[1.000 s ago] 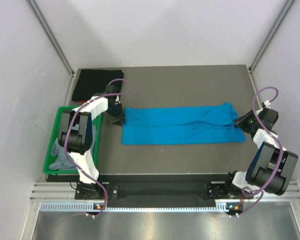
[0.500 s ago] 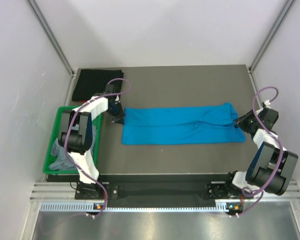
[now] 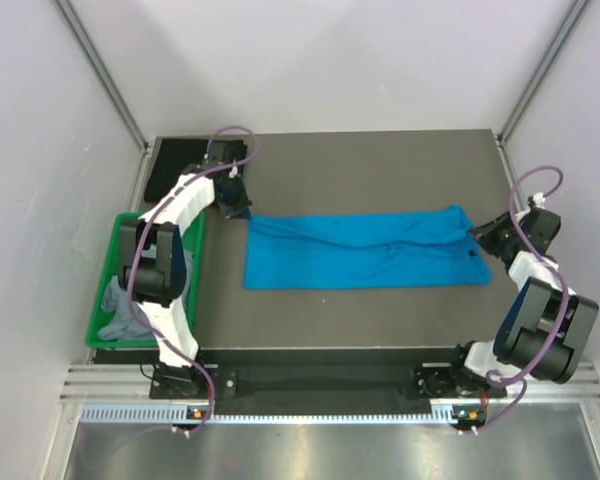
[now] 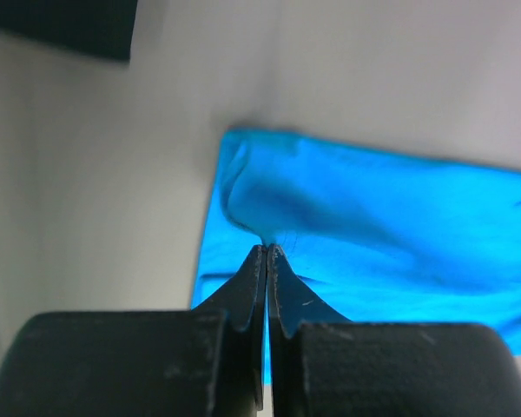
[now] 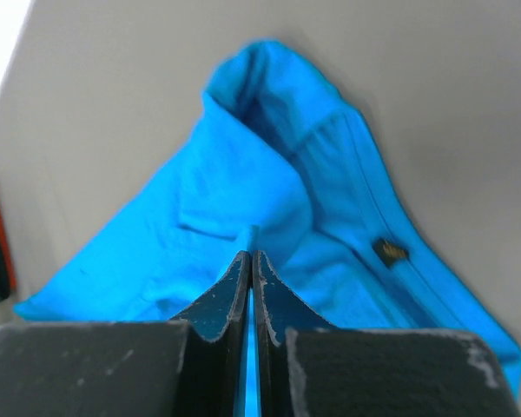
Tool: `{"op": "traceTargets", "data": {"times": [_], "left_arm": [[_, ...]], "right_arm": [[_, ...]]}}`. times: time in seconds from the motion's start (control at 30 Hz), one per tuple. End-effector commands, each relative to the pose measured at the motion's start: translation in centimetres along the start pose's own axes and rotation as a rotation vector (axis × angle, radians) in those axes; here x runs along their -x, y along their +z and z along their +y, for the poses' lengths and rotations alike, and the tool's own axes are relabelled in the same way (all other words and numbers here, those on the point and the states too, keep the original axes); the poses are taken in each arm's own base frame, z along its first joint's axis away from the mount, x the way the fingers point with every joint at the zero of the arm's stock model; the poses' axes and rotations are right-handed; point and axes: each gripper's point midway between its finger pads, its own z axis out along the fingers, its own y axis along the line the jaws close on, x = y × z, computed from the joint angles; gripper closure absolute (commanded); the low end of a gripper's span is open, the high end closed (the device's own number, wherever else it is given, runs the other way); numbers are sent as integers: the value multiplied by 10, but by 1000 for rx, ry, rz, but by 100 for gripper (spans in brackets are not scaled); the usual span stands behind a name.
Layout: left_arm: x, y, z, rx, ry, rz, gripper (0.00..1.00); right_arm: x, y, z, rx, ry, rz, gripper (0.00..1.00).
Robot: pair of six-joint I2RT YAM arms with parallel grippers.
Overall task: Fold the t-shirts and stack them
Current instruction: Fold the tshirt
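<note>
A blue t-shirt, folded into a long strip, lies across the middle of the table. My left gripper is at the strip's far left corner, shut and pinching a raised peak of blue cloth between its tips. My right gripper is at the strip's right end, shut and pinching a fold of the same shirt between its tips. A small dark label shows near the shirt's edge. A folded black t-shirt lies at the table's back left corner.
A green basket stands on the table at its left edge and holds a grey garment. The black shirt's edge also shows in the left wrist view. Grey walls and metal frame posts close in the table on three sides.
My left gripper has moved toward the back of the table, drawing the shirt's left corner with it. My right gripper has shifted slightly back and outward at the right end.
</note>
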Motion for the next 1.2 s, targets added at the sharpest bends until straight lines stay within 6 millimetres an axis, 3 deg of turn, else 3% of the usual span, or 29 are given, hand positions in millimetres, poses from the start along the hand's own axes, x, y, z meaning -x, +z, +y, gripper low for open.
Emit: {"op": "traceTargets", "data": {"times": [0.0,0.17,0.3,0.5,0.63,0.77,0.93,1.17], "left_arm": [[32,-7,-15,-10,-4,-66,100],[61,7,-26,-27,-10,-106,100],[85,15,-33,-41,-19,-141,100],[116,27,-42,-73,-28,-204,100],[132,34,-45,-108,-38,-255,100],[144,40,-53,-166,-30,-300,100],[152,44,-62,-225,-18,-326,100],[144,54,-48,-191,-33,-293,100]], "right_arm": [[48,3,34,124,-37,-112,100],[70,20,61,236,-31,-137,100],[100,35,88,307,-53,-174,100],[120,66,108,390,-36,-169,100],[123,89,125,427,-93,-155,100],[122,111,127,426,-133,-144,100],[127,123,123,417,-165,-157,100],[124,128,112,380,-195,-153,100]]}}
